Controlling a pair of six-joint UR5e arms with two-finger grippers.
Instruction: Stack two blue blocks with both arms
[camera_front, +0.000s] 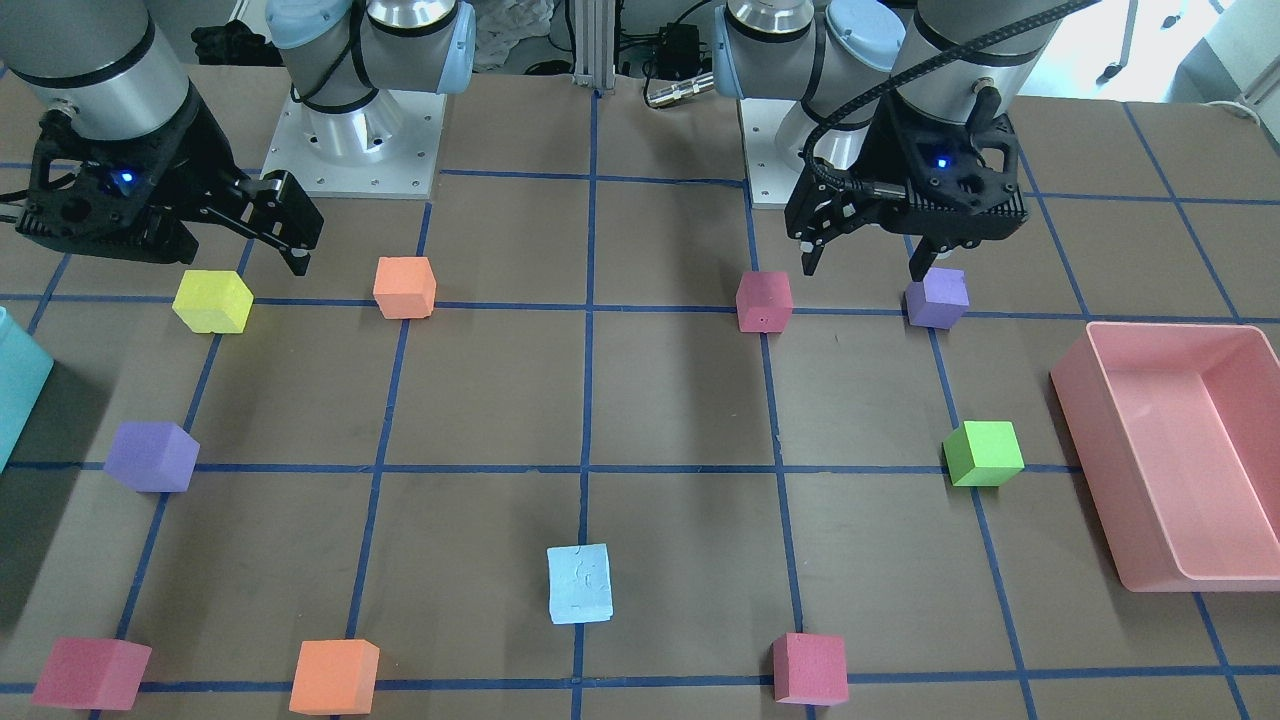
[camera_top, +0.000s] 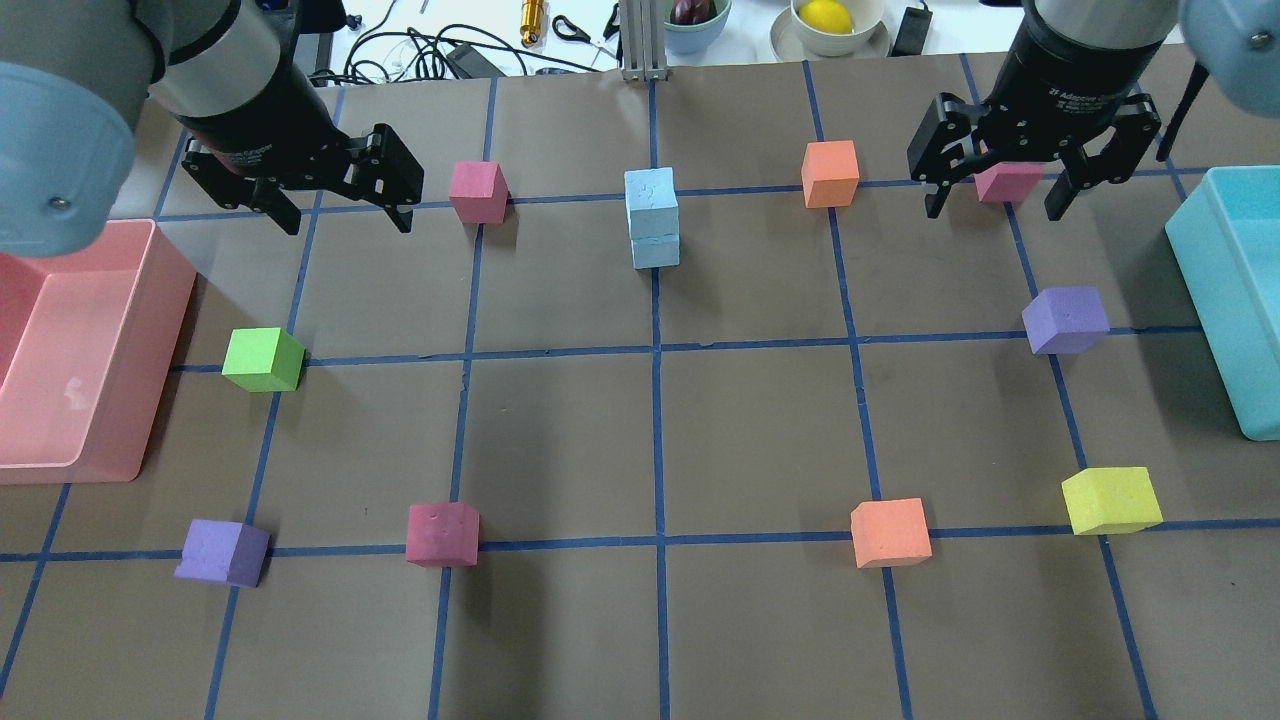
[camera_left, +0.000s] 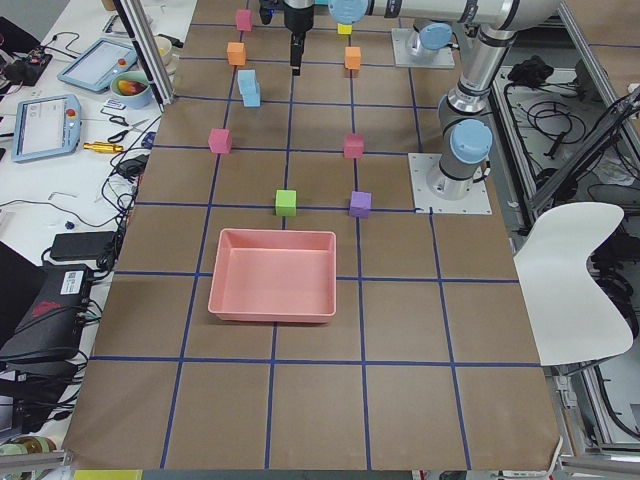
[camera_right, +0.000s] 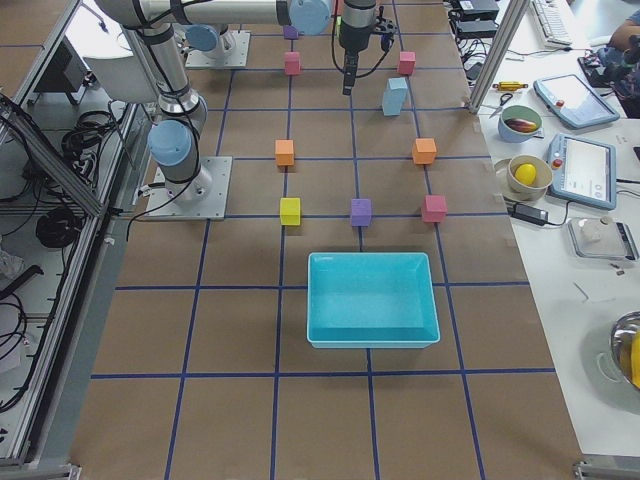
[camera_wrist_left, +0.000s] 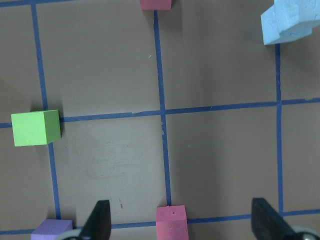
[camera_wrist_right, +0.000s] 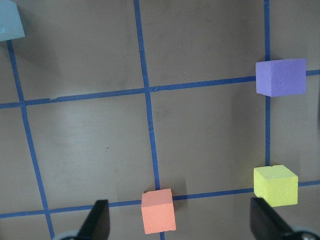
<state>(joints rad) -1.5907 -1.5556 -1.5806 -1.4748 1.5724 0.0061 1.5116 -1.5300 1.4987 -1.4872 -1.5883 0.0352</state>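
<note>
The two pale blue blocks (camera_top: 652, 230) stand stacked one on the other on the far middle grid line; the stack also shows in the front view (camera_front: 580, 584), at the top right of the left wrist view (camera_wrist_left: 292, 22) and at the top left corner of the right wrist view (camera_wrist_right: 10, 22). My left gripper (camera_top: 347, 222) hangs open and empty, high above the table and well left of the stack; it also shows in the front view (camera_front: 865, 270). My right gripper (camera_top: 993, 210) hangs open and empty, well right of the stack.
A pink bin (camera_top: 60, 350) sits at the left edge and a teal bin (camera_top: 1235, 300) at the right edge. Single red, orange, purple, green and yellow cubes sit on grid crossings, among them a green cube (camera_top: 264, 359) and a purple cube (camera_top: 1066, 319).
</note>
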